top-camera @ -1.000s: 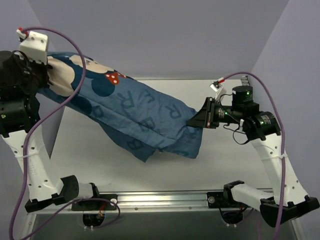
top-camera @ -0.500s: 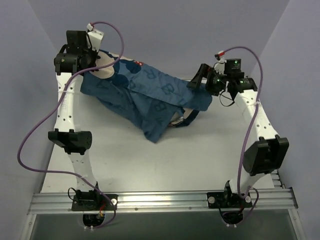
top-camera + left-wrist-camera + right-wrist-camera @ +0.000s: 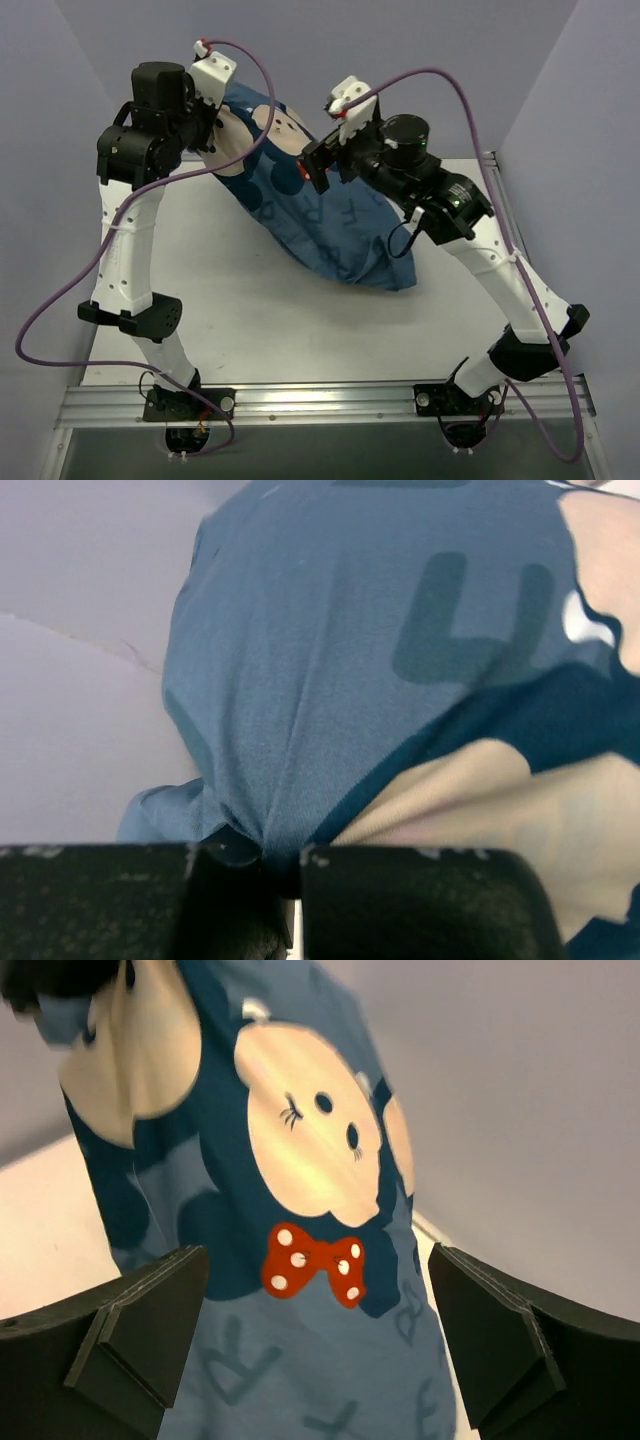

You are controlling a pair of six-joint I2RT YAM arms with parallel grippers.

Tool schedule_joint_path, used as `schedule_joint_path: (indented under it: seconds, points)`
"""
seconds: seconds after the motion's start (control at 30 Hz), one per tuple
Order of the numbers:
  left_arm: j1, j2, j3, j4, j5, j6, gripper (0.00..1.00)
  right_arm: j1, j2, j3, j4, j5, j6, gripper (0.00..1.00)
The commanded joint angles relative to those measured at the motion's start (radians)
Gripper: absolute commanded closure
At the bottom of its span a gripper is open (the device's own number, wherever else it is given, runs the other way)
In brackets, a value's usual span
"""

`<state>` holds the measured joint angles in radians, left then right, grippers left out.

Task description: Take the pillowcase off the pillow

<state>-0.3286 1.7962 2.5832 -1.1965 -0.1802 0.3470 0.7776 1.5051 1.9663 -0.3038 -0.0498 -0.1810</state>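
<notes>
Over the table (image 3: 200,290), one pillowcase (image 3: 330,235) hangs pinched in left jaws; right jaws gape wide.

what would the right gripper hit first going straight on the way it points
Likely the pillowcase, near its red polka-dot bow, centred between the right gripper's open fingers; how far off is unclear.

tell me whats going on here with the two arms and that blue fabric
The left gripper is pinched shut on a fold of the blue pillowcase and holds that end up, while the other end sags onto the table. The right gripper is wide open, facing the printed mouse face without gripping anything. No white pillow shows, so it cannot be told whether it is inside the case.
</notes>
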Motion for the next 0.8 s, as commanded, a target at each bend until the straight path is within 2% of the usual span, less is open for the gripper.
schedule_joint_path:
  seconds: [0.0, 0.07, 0.13, 0.23, 0.37, 0.43, 0.47, 0.5, 0.53, 0.57, 0.6, 0.67, 0.7, 0.77]
  points:
    - [0.011, -0.061, 0.031, 0.152, -0.036, -0.037, 0.98, 0.143, 0.063, -0.045, -0.023, 0.206, -0.130, 0.00]
    - [0.000, -0.070, 0.029, 0.153, -0.038, -0.036, 0.98, 0.222, 0.072, -0.093, 0.006, 0.322, -0.146, 0.00]
    - [-0.009, -0.077, 0.028, 0.155, -0.038, -0.034, 0.98, 0.293, 0.083, -0.158, 0.080, 0.353, -0.105, 0.00]
    - [-0.018, -0.080, 0.026, 0.155, -0.036, -0.034, 0.98, 0.325, 0.119, -0.216, 0.169, 0.428, -0.014, 0.00]
    - [-0.018, -0.092, 0.032, 0.155, -0.031, -0.036, 0.98, 0.286, 0.179, -0.293, 0.196, 0.516, 0.053, 0.00]
    - [-0.018, -0.112, 0.037, 0.156, -0.030, -0.034, 0.98, 0.237, 0.202, -0.303, 0.175, 0.464, 0.148, 0.01]
    - [-0.018, -0.121, 0.037, 0.159, -0.033, -0.034, 0.98, 0.192, 0.204, -0.316, 0.170, 0.434, 0.173, 0.05]
    - [-0.018, -0.130, 0.040, 0.164, -0.038, -0.031, 0.98, 0.174, 0.208, -0.320, 0.175, 0.383, 0.181, 0.11]
    - [-0.018, -0.150, 0.049, 0.172, -0.048, -0.026, 0.98, 0.161, 0.213, -0.317, 0.177, 0.371, 0.216, 0.31]
    - [-0.018, -0.161, 0.058, 0.176, -0.057, -0.022, 0.98, 0.152, 0.225, -0.310, 0.181, 0.366, 0.221, 0.46]
    - [-0.017, -0.181, 0.071, 0.189, -0.067, -0.017, 0.98, 0.153, 0.233, -0.294, 0.184, 0.352, 0.222, 0.70]
    - [-0.017, -0.202, 0.112, 0.202, -0.097, -0.003, 0.98, 0.152, 0.256, -0.227, 0.201, 0.315, 0.235, 0.95]
    - [-0.018, -0.219, 0.130, 0.212, -0.105, 0.003, 0.98, 0.152, 0.288, -0.195, 0.207, 0.288, 0.245, 1.00]
    - [-0.018, -0.235, 0.187, 0.218, -0.140, 0.027, 0.98, 0.152, 0.329, -0.114, 0.209, 0.135, 0.276, 1.00]
